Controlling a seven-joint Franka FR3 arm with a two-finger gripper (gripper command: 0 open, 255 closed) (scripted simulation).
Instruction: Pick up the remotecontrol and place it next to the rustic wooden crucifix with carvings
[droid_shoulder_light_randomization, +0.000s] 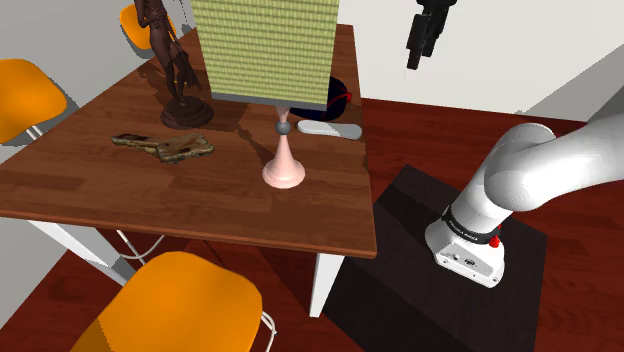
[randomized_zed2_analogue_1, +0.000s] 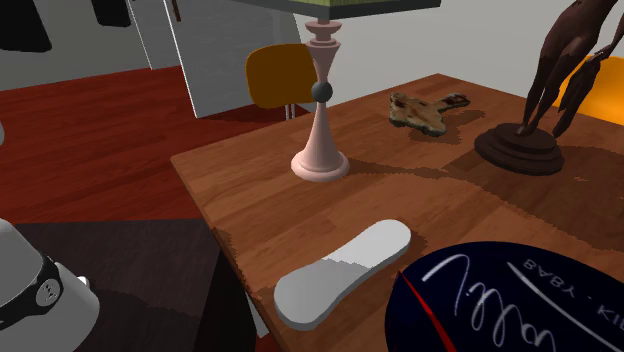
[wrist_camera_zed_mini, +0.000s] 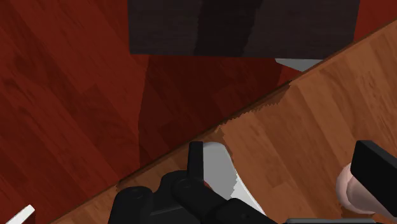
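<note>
Remote (droid_shoulder_light_randomization: 330, 130) on wood tbl (droid_shoulder_light_randomization: 100, 190); red floor (droid_shoulder_light_randomization: 420, 130)

The remote (randomized_zed2_analogue_1: 343, 272) is grey-white, crucifix (droid_shoulder_light_randomization: 165, 146) mottled brown, lampshade (droid_shoulder_light_randomization: 265, 50) seemingly woven green.

The lampshade (droid_shoulder_light_randomization: 265, 50) hides part of the dark blue item (droid_shoulder_light_randomization: 340, 96); the picture's top edge crops the claw (droid_shoulder_light_randomization: 413, 58)
</note>
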